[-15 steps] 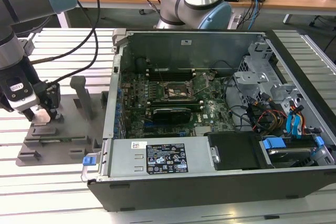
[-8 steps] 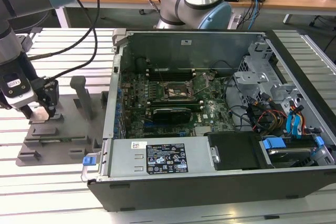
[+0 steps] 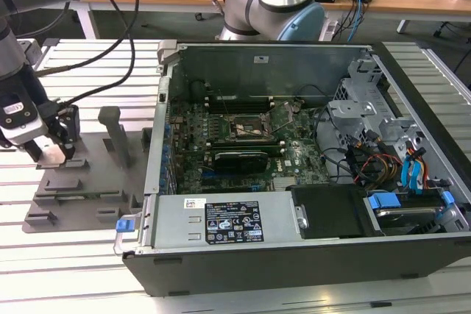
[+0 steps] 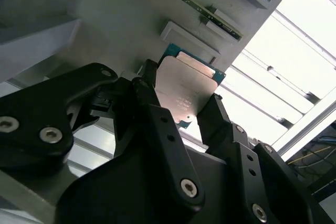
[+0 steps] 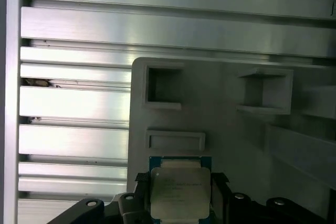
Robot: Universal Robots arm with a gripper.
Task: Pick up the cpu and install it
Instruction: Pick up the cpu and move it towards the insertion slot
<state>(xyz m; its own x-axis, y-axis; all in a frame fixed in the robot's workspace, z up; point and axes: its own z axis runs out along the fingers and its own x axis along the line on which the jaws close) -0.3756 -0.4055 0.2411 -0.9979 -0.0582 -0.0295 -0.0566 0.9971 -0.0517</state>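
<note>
Gripper (image 4: 184,97), its black fingers (image 4: 157,124) closed on opposite edges of the cpu (image 4: 186,83), holds it plate-up, apparently sparing the contact side, at the grey fixture tray's (image 3: 81,190) far corner on the exterior view's left, well apart from the computer case (image 3: 294,259).

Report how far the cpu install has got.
Done: the hand is down at the grey fixture tray. In hand: it is shut on the cpu; lifted or not, unclear. Left: the cpu is nowhere near the motherboard socket in the computer case, so nothing is installed.
</note>
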